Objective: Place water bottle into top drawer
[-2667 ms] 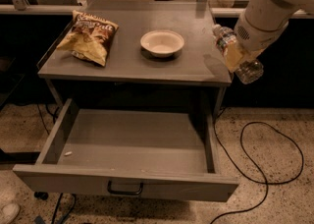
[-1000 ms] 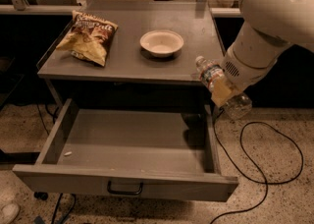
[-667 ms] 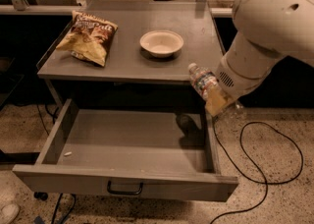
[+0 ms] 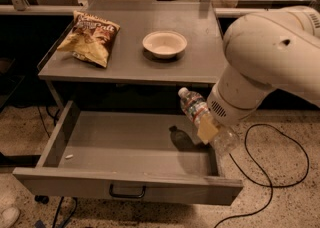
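**Over the top drawer (image 4: 120,144), a water bottle (image 4: 192,106) in mid-air**

Above the open drawer's right end the gripper (image 4: 209,128) pinches the water bottle near its middle — cap tilted up and left, base low by the arm. Its shadow lies on the drawer floor. On the tabletop (image 4: 130,64) stand a white bowl (image 4: 164,43) and a chip bag (image 4: 90,37), apart.

The water bottle (image 4: 193,107) is held tilted in the claw (image 4: 209,130) above the right end of the pulled-out top drawer (image 4: 75,184), its cap pointed up and left. On the table (image 4: 125,64) a white bowl (image 4: 164,43) and a chip bag (image 4: 90,37) are seen apart.
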`<state>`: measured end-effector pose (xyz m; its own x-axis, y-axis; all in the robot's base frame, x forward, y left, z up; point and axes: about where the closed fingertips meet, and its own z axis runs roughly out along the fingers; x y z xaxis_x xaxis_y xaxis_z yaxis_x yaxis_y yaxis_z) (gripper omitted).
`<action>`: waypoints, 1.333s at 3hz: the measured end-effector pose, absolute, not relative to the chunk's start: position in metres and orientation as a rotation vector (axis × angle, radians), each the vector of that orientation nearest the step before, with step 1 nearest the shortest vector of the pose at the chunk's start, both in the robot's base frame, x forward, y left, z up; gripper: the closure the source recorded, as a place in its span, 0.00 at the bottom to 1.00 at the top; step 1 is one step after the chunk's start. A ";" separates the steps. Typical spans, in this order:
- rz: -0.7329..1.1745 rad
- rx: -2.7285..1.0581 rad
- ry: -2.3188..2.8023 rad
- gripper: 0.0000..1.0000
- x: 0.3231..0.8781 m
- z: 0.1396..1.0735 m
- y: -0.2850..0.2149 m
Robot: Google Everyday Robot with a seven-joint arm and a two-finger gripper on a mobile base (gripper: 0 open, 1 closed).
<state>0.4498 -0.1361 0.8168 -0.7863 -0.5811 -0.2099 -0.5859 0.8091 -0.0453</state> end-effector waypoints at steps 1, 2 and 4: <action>0.037 -0.911 2.785 1.00 0.448 0.815 -0.135; 0.112 -0.988 2.799 1.00 0.454 0.785 -0.107; 0.257 -1.097 2.800 1.00 0.470 0.736 -0.055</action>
